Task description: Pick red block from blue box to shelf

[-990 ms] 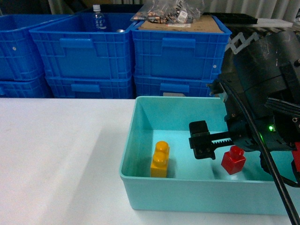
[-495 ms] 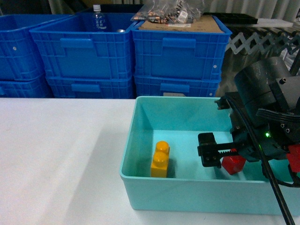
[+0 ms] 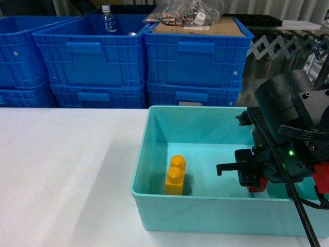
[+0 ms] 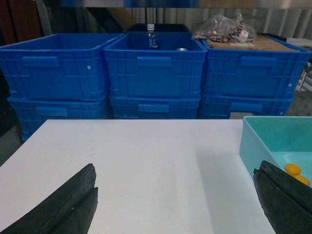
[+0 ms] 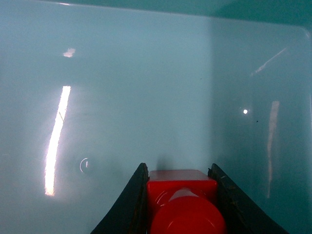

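Nearby, yellow brick (image 3: 176, 175) stands apart.

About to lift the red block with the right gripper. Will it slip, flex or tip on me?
The red block looks like rigid moulded plastic, so it probably won't flex. Its glossy faces could be slippery between the right gripper fingers, which sit flush on flat opposite sides, so it likely holds. Small and probably hollow, so likely light and unlikely to tip.

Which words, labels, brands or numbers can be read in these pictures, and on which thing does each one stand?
No text can be read in any view.
Water bottle in a dark blue crate: it carries a label, too small and blurred to read.
Clear bags on the right crate: printing, if any, is too blurred.
Red block, yellow block, blue box: no markings visible.
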You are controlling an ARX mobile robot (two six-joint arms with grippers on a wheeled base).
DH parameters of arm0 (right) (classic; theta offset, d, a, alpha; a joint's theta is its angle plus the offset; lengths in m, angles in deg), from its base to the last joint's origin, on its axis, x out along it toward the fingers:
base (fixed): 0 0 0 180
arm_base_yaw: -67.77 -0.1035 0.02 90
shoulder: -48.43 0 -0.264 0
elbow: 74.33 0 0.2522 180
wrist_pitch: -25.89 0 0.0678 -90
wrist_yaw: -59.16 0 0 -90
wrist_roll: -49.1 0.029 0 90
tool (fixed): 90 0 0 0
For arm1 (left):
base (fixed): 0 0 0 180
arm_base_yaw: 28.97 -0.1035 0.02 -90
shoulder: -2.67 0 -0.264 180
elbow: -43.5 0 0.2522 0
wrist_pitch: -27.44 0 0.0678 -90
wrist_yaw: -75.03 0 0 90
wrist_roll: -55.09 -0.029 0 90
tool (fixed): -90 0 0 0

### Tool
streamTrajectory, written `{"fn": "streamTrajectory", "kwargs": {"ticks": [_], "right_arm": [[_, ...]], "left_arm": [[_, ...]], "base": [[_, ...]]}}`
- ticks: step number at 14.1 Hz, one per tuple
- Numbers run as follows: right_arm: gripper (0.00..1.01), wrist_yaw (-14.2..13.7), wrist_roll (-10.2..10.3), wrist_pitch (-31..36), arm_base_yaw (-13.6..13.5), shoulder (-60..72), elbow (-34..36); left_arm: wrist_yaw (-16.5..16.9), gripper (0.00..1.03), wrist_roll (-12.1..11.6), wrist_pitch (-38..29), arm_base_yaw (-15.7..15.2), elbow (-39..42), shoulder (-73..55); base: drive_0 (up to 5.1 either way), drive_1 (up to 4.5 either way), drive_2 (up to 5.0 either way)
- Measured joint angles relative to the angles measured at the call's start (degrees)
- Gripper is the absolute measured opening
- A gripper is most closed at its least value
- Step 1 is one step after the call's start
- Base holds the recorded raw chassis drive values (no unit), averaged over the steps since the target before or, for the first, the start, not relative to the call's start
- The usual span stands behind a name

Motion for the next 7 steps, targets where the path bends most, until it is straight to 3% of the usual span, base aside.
{"fn": "streamTrajectory", "kwargs": {"ticks": [3,7], "right_arm": [[0.29,1.16,0.33,2.32,0.00,-4.66,3.65],[0.29,2.12,-0.28,8.20,-0.09,-26.16,15.15]], "left_arm": [[0.00,0.98,0.00,0.00,0.00,0.00,0.00],[0.00,0.98,0.00,0.00,0.00,0.00,0.00]], "base": [[0.0,0.00,0.0],[0.0,0.00,0.0]]}}
